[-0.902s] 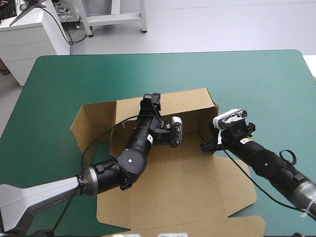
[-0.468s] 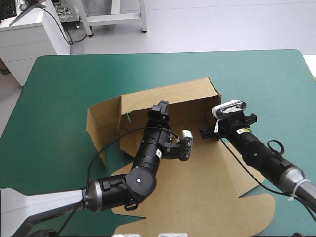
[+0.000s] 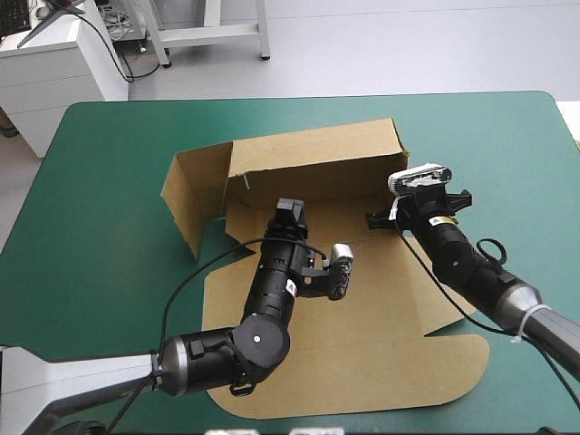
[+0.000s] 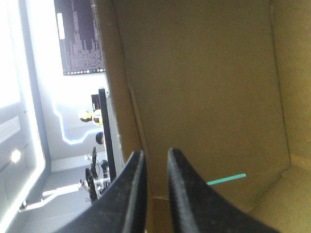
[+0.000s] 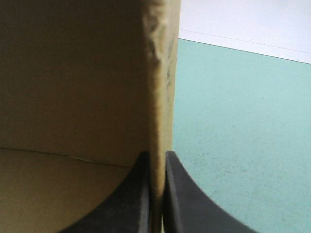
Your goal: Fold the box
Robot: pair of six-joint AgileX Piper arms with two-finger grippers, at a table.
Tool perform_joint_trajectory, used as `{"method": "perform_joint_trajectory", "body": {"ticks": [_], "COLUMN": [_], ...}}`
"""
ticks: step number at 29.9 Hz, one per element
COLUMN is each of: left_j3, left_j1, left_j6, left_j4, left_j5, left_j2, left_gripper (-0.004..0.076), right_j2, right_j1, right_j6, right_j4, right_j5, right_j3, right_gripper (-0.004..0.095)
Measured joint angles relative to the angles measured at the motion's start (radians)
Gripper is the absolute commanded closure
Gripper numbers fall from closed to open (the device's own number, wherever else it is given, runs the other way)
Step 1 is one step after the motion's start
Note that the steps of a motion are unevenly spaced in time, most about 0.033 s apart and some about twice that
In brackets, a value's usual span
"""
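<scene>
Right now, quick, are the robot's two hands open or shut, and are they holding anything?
Left gripper: not quite shut, holding nothing.
Right gripper: shut on the box's side wall.

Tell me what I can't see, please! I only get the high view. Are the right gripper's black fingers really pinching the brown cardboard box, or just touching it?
Observer: Pinching. In the right wrist view, the right gripper has its black fin-shaped fingers all but shut on the edge of an upright wall of the brown cardboard box.
Operator: Is that edge okay?
Observer: It looks wrinkled just ahead of the fingers.
Operator: What about the other arm?
Observer: In the left wrist view, the left gripper is nearly shut as well, with nothing between its fingers.
</scene>
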Motion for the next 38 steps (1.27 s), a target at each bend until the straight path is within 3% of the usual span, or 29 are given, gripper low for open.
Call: {"method": "perform_joint_trajectory", "body": {"ticks": [3, 7, 14, 18, 24, 31, 38], "left_j3": [-0.025, -0.160, -0.543, -0.724, -0.798, -0.747, -0.545], "left_j1": [0.006, 0.085, 0.385, 0.640, 1.037, 1.427, 1.653], "left_j6": [0.196, 0.511, 0.837, 0.861, 0.768, 0.696, 0.737], "left_j4": [-0.147, -0.567, -1.241, -1.499, -1.802, -2.046, -2.190], "left_j5": [-0.043, -0.043, 0.205, 0.272, 0.291, 0.292, 0.286], "left_j2": [0.000, 0.000, 0.021, 0.039, 0.039, 0.039, 0.039], "left_gripper": [0.0708, 0.0708, 0.0709, 0.0709, 0.0732, 0.0733, 0.0733], "right_j2": [0.002, 0.002, 0.002, 0.002, 0.002, 0.002, 0.002], "right_j1": [0.000, 0.000, 0.000, 0.000, 0.000, 0.000, 0.000], "right_j6": [-0.003, -0.004, -0.030, -0.033, -0.033, -0.032, -0.032], "right_j4": [0.016, 0.021, 0.026, 0.026, 0.026, 0.026, 0.026], "right_j5": [-0.001, 0.006, 0.042, 0.054, 0.069, 0.128, 0.152], "right_j3": [0.000, 0.000, 0.000, -0.001, -0.001, -0.001, -0.001], "right_gripper": [0.0923, 0.0923, 0.0923, 0.0923, 0.0925, 0.0925, 0.0925]}}
